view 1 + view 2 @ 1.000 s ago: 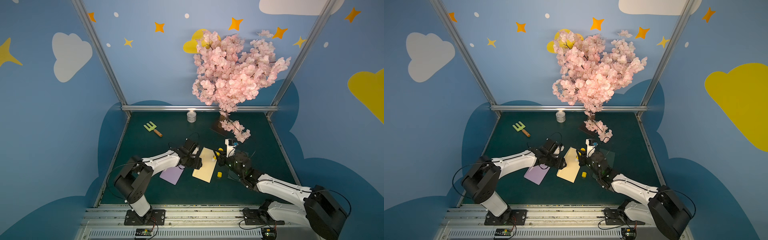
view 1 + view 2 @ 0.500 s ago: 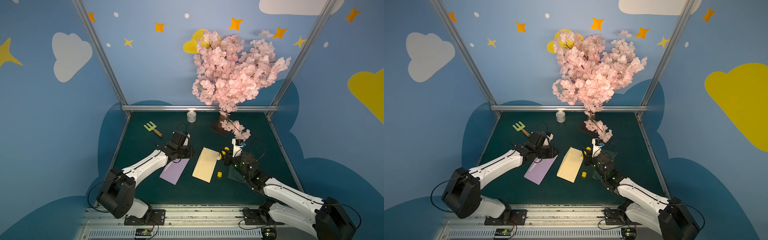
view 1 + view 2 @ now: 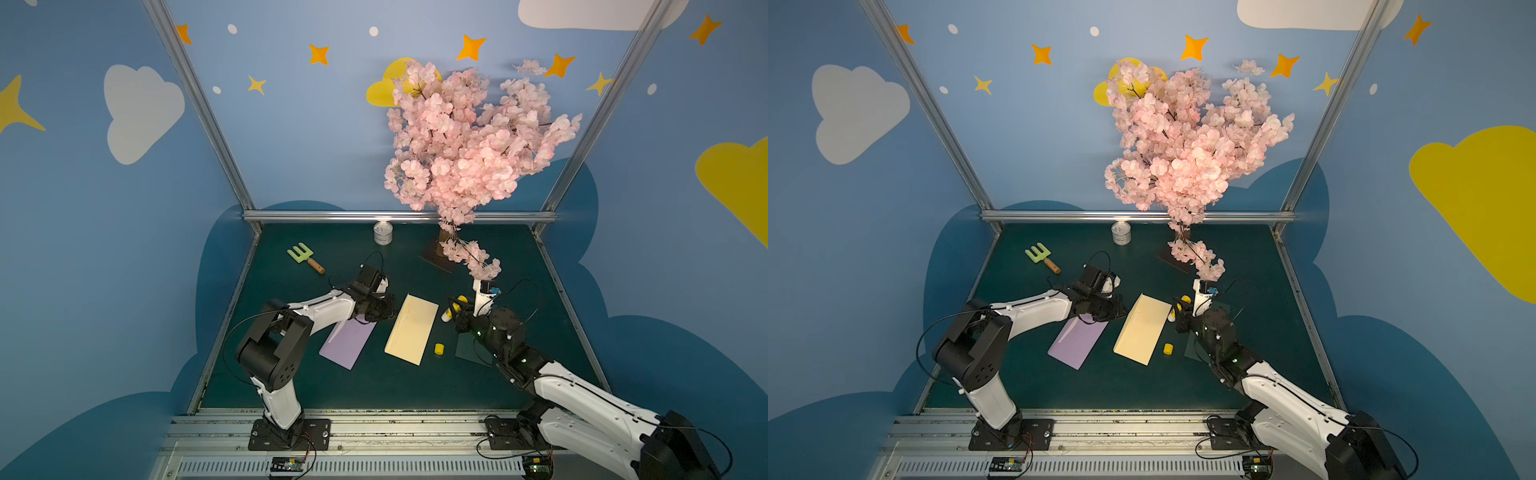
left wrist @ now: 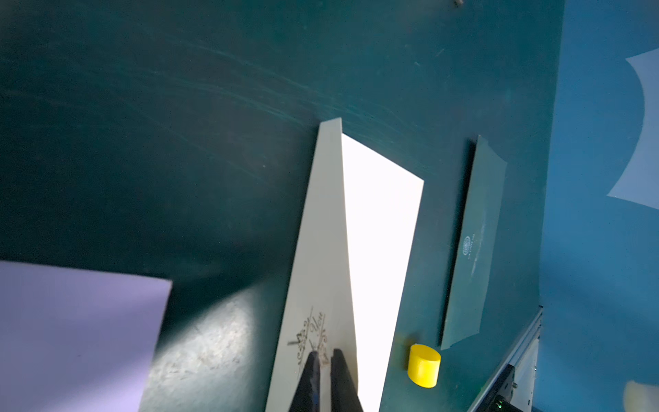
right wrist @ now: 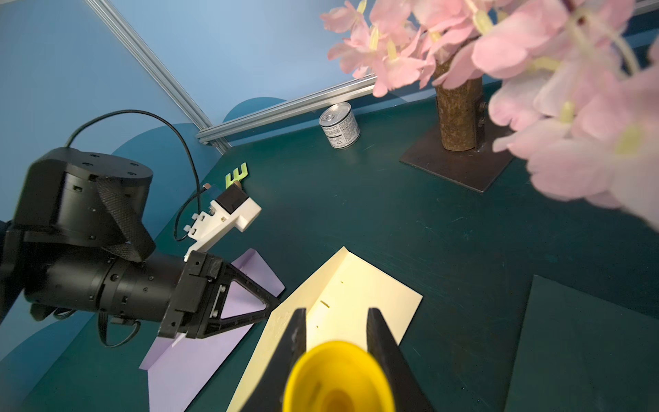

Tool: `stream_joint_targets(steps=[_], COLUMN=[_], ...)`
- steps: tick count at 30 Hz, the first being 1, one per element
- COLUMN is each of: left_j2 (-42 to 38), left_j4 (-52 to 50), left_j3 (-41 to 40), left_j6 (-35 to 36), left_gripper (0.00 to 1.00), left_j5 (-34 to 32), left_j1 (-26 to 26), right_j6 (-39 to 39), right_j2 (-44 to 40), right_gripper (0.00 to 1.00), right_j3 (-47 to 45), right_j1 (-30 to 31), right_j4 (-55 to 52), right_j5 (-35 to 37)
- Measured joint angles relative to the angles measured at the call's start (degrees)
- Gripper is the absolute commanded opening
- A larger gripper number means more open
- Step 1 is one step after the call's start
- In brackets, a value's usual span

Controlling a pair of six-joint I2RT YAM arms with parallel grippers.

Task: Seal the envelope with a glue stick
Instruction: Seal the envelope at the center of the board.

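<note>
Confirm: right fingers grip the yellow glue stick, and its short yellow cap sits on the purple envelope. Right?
Not quite. The short yellow cylindrical cap lies on the bare dark green tabletop, beside the cream paper envelope, not on the purple paper envelope; both top views show it. The right fingers do grip the yellow plastic glue stick.

The cream envelope (image 3: 411,330) lies on the mat (image 3: 374,386), its long flap lifted along 1 edge and the left gripper (image 4: 325,353) just beside it. The uncapped yellow glue stick (image 3: 454,308) sits tilted in the right gripper (image 5: 336,312), with its whitish tip just beside the envelope's opposite edge. Its yellow cap (image 3: 439,348) lies loose beside the envelope.
</note>
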Motion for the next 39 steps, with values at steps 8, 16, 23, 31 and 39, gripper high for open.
stream_joint_targets(steps=[8, 16, 23, 31, 39], left_j2=[2.71, 6.75, 8.92, 10.49, 10.47], left_j4=[1.14, 1.25, -0.11, -0.63, 0.39], left_j3=[0.85, 2.49, 5.66, 5.84, 5.16], left_j6=[-0.07, -0.09, -0.13, -1.27, -2.36], left_gripper=[0.1, 0.1, 0.1, 0.09, 0.09], left_j5=[0.26, 0.24, -0.44, -0.48, 0.13], left_j1=[-2.1, -3.52, -5.95, -6.73, -6.34], right_j6=[1.07, 1.33, 1.44, 1.44, 1.44], right_j2=[-0.15, -1.73, -2.6, -3.54, -4.9], right_gripper=[0.0, 0.0, 0.0, 0.0, 0.0], right_j3=[-0.79, -1.86, -2.38, -2.64, -3.02], right_j1=[-0.9, -1.49, -1.88, -2.21, -2.58], right_j4=[-0.55, -1.6, -2.25, -2.84, -3.13], right_j5=[-0.07, -0.09, -0.13, -0.17, -0.39])
